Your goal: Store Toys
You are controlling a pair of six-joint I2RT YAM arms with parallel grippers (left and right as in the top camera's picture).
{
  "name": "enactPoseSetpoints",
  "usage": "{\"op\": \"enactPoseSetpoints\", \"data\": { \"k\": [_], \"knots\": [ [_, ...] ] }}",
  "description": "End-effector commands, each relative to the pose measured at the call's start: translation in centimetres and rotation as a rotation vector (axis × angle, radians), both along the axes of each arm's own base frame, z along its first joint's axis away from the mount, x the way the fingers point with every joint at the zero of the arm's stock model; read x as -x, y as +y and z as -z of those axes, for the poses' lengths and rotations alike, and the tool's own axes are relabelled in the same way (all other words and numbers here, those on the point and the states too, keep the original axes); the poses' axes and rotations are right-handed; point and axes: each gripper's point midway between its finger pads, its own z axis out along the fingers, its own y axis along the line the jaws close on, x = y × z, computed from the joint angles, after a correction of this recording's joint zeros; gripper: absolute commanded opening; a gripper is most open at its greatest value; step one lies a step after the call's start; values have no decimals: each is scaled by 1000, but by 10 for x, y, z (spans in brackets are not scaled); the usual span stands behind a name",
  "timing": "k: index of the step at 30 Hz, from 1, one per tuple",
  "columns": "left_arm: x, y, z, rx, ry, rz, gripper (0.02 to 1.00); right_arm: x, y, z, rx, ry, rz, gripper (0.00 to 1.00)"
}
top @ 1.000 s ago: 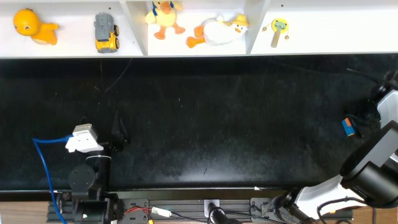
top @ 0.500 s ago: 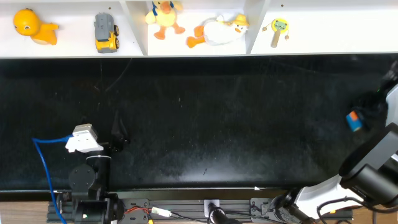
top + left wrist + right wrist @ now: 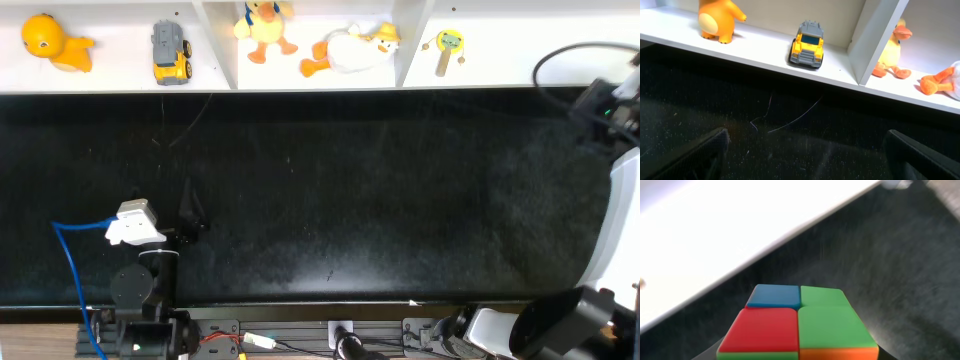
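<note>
Your right gripper (image 3: 598,102) is clamped on the puzzle cube (image 3: 797,325), lifted beside the shelf (image 3: 715,240) edge. Light, rigid, slick plastic; layers probably twist. Hold flat opposite faces, mid-height; contact itself is hidden.

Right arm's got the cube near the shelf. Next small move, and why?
Probably ease the cube forward over the shelf edge: it sits in the right gripper above the black mat, just short of the white shelf, so it is not yet stored.
</note>
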Motion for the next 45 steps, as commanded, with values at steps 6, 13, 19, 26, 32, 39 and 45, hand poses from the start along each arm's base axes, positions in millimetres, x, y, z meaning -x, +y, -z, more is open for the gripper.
{"op": "enactPoseSetpoints", "data": {
  "k": [6, 13, 19, 26, 32, 39, 45],
  "knots": [
    [0, 0, -1, 4, -7, 4, 998, -16, 9, -20, 188, -267, -148, 47],
    [0, 0, -1, 4, -7, 4, 998, -67, 2, -6, 407, -556, -300, 47],
    [0, 0, -1, 4, -7, 4, 998, -94, 2, 13, 385, -652, -345, 45],
    [0, 0, -1, 4, -7, 4, 998, -114, 2, 21, 381, -777, -361, 45],
    [0, 0, -1, 4, -7, 4, 998, -132, 0, 40, 385, -804, -387, 47],
    [0, 0, -1, 4, -7, 4, 996, -164, 8, 44, 377, -823, -427, 47],
    [0, 0, -1, 4, -7, 4, 996, -182, 20, 52, 348, -796, -458, 47]
  ]
}}
